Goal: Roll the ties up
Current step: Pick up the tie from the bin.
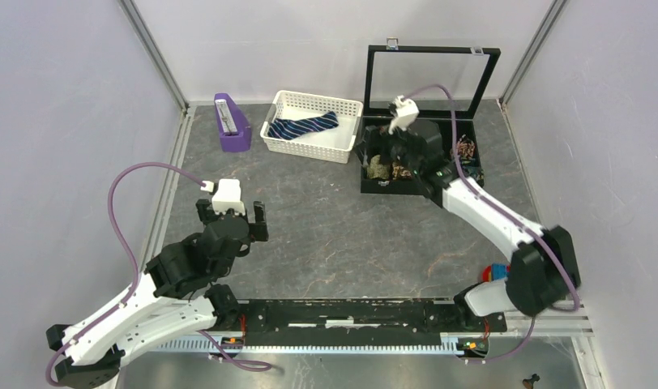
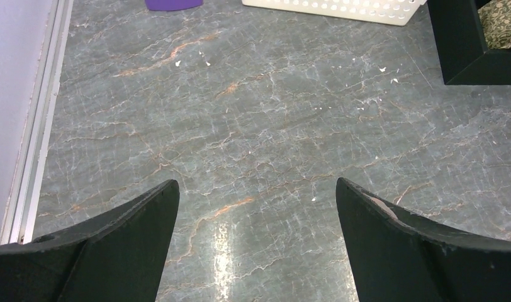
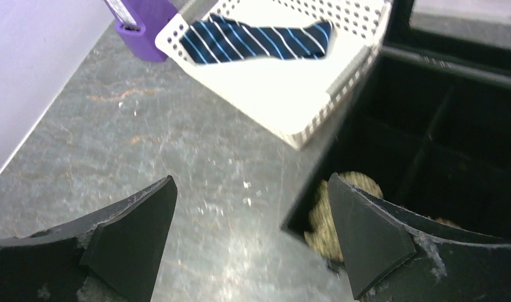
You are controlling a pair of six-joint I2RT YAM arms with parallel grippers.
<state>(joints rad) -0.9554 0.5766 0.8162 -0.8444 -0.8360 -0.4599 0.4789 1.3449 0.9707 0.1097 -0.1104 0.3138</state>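
Left gripper (image 2: 256, 189) hangs spread wide over the bare table (image 2: 240, 113), near left. Right gripper (image 3: 250, 182), also spread and empty, hovers at the black box's (image 3: 391, 126) left edge. Striped tie (image 3: 259, 41) lies in the white basket (image 1: 309, 150), far centre.

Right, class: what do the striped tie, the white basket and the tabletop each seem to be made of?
Striped tie: likely woven fabric, matte; it drapes limply. White basket: moulded plastic, judging by its perforated grid walls. Tabletop: grey stone-look surface with orange veins, slightly glossy given the glare; real stone or laminate, cannot tell.
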